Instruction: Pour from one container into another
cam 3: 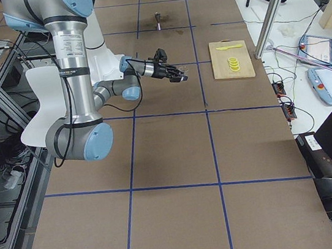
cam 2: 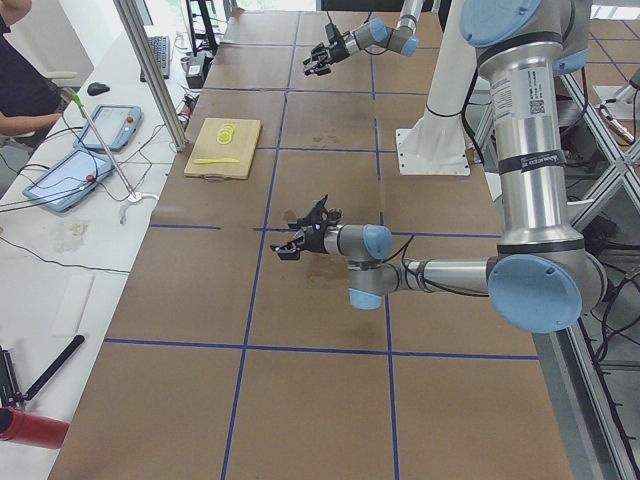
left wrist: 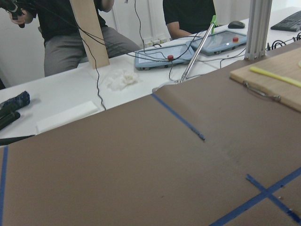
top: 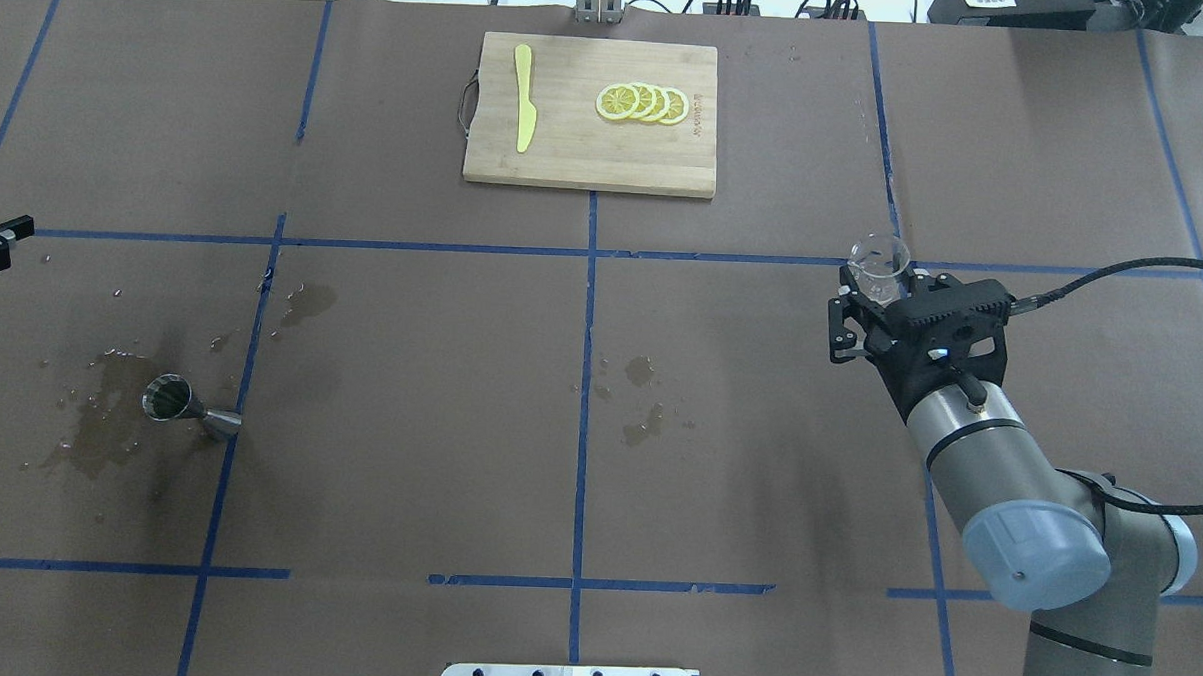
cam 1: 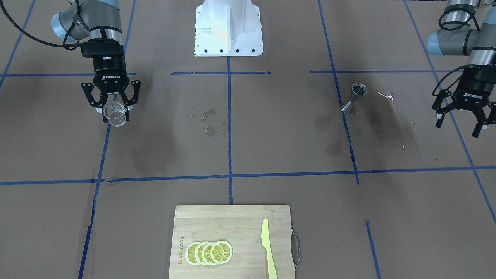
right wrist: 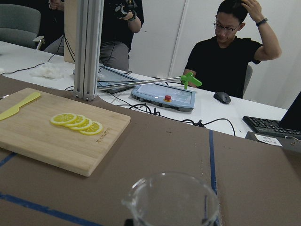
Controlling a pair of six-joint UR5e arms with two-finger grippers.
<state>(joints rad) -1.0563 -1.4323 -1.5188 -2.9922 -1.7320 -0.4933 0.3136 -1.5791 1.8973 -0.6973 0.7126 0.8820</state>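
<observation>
Overhead view, L to R. Far left edge: left fingers (cam 1: 479,128) barely in shot; the front view shows them spread, empty. Left-centre: steel jigger (top: 184,406) seems upright on the desk (top: 410,371), base beside a wet patch (top: 98,440). Risks, imo: small mouth and narrow foot, so a bump from the cup or a fast tilt could tip it or miss, making more puddle. Centre-right: right fingers (cam 1: 104,116) pinch the glass cup (top: 879,263), held off the desk, well apart from the jigger. It's clear and small with a pouring lip; fill level I can't tell.
</observation>
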